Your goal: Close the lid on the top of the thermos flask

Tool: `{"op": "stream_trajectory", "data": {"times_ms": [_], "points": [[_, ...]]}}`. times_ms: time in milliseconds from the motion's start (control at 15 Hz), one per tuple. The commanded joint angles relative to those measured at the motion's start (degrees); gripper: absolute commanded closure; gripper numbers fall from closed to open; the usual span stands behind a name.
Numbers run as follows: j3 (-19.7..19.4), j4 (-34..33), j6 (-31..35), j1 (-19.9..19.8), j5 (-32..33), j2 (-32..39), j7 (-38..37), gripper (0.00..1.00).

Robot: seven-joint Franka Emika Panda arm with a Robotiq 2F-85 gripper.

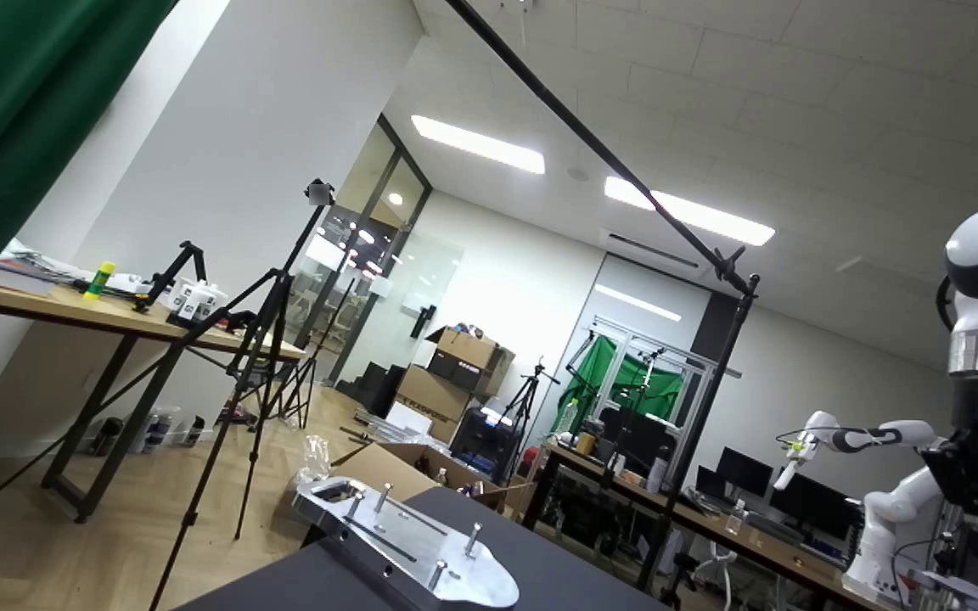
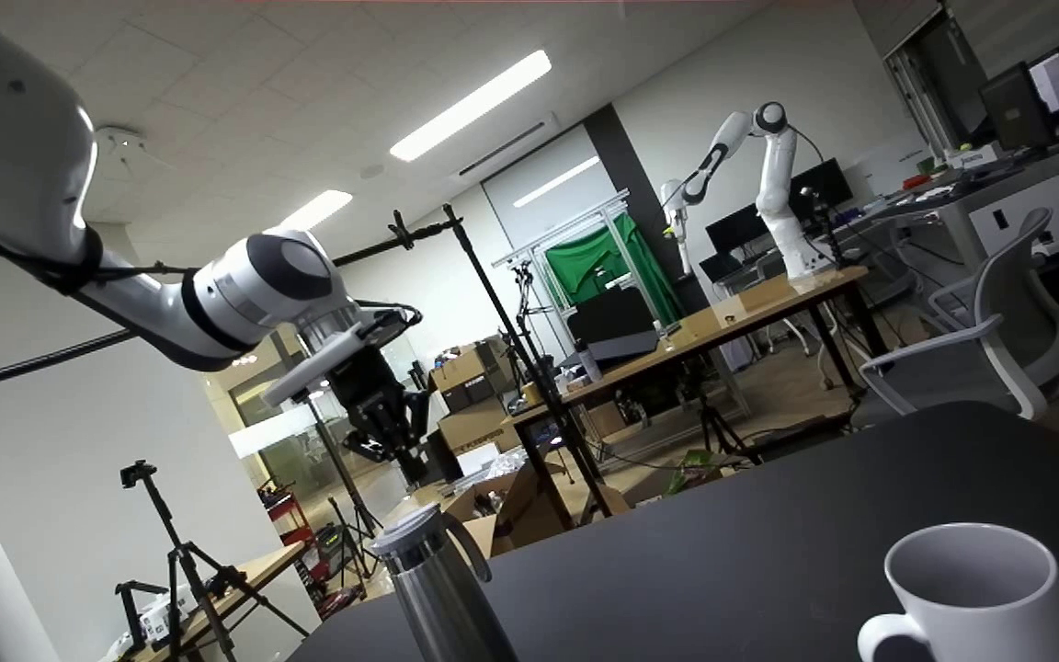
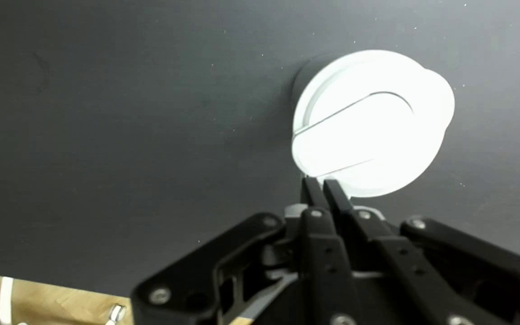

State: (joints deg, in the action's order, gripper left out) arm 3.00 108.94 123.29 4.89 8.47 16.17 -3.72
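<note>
Wrist view: gripper closed, fingertips close together, seen against the edge of the white lid; in an exterior view: thermos flask upright on the dark table, lid on top, gripper above, apart; in an exterior view: metal plate in foreground

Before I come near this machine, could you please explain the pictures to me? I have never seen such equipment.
The machine is a robot arm with a gripper, a sort of two-fingered hand. Two pictures come from cameras outside the robot; the third comes from a camera on its wrist, looking down past the black fingers at the lid of a flask. The flask and, in an exterior view, a mug appear to stand on the dark table. A metal plate also shows in an exterior view. Nothing is visibly held: the fingers are close together, apparently above the lid. A second arm stands farther back.
</note>
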Motion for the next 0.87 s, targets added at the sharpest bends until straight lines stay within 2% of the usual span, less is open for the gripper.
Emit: {"op": "stream_trajectory", "data": {"times_ms": [0,267,333,533,800], "points": [[-0.7,-0.2,-5.8,1.1,4.1,-3.5,-1.3,0.6],[-0.4,-2.2,-12.6,0.9,5.2,-4.0,-1.0,0.34],[-0.1,-0.4,-9.2,0.5,4.0,-4.0,0.0,0.52],[-0.1,-0.9,-10.9,0.5,4.1,-4.1,0.0,0.34],[-0.1,-0.9,-10.9,0.5,4.1,-4.1,0.0,0.34]]}}
